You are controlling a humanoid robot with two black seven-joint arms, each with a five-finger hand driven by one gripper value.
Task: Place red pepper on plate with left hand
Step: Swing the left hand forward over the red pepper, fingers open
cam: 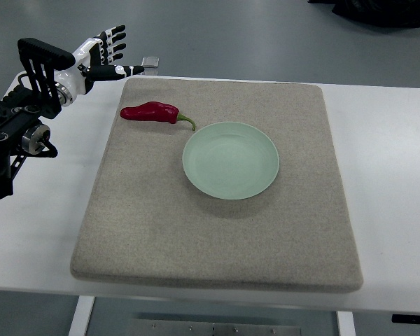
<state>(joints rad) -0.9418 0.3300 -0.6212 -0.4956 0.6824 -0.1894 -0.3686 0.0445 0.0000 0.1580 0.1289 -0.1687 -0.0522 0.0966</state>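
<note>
The left hand is white with black-tipped, banded fingers; behind it, a black metal-framed forearm, possibly cabled.

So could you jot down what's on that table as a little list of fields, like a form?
surface: grey mat on a white table
red pepper: lying on the mat, stem end toward the plate
plate: pale green, empty, mid-mat
left hand: fingers spread, holding nothing, beyond the mat's far left corner
right hand: not in view
task state: pepper not yet picked up
</note>
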